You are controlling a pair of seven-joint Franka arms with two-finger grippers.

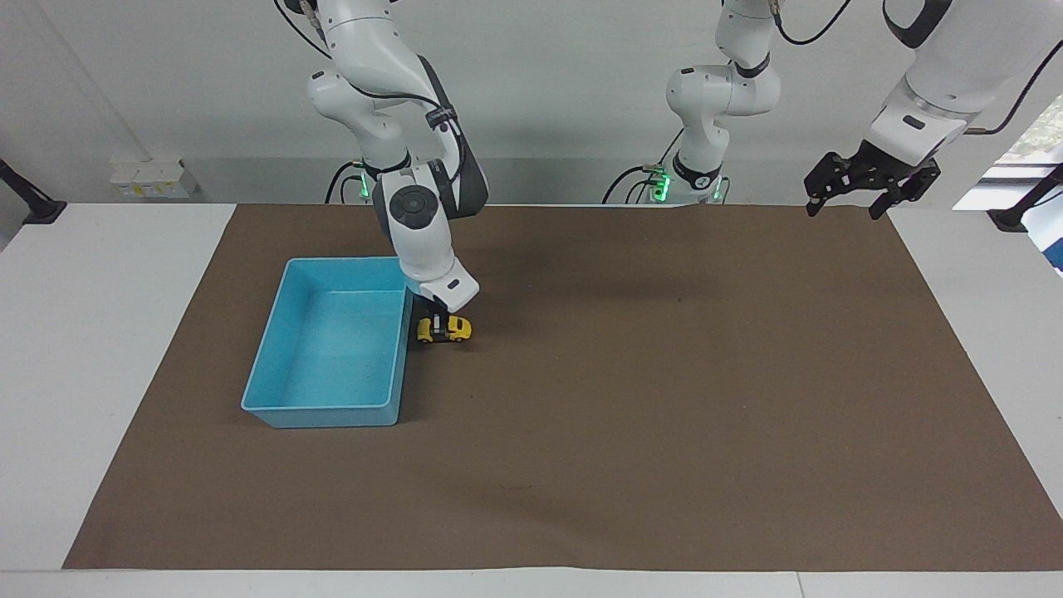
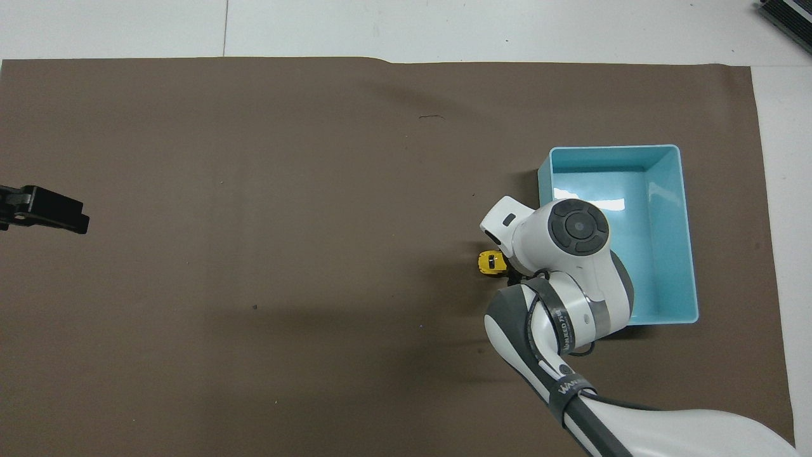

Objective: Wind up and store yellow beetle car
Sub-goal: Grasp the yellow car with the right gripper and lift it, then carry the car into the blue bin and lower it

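The yellow beetle car (image 1: 453, 330) stands on the brown mat just beside the light blue bin (image 1: 330, 408), at the bin's wall toward the left arm's end. My right gripper (image 1: 438, 325) comes straight down on the car and is shut across its middle, wheels at the mat. In the overhead view only one end of the car (image 2: 488, 262) shows from under the right wrist, beside the bin (image 2: 689, 235). My left gripper (image 1: 845, 208) waits open and empty, raised over the mat's side at the left arm's end; it also shows in the overhead view (image 2: 47, 216).
The brown mat (image 1: 664, 415) covers most of the white table. The bin has nothing in it. The right arm's wrist and forearm hang over the bin's wall nearest the car.
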